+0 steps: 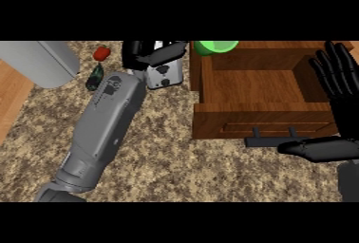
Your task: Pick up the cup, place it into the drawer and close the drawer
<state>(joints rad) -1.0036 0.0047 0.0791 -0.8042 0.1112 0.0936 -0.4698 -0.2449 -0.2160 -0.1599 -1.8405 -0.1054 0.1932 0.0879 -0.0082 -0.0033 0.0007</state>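
The green cup (216, 47) is at the far left corner of the open drawer (263, 102), only its lower rim showing at the top of the view; whether it is resting there or held up by the left hand cannot be told. The drawer is pulled out, its wooden floor bare, and its dark handle (270, 141) is sticking out from the front panel.

The left robot hand (151, 54) is hovering just left of the cup, its fingers curled. Its grey forearm (101, 128) is stretching diagonally across the speckled desk (175, 166).

The right robot hand (336, 95) is resting at the drawer's right side, fingers straight and spread upward, thumb lying near the handle.

Beyond the left forearm, a red item (102, 52) and a dark bottle (95, 77) are lying beside a grey appliance (42, 61).
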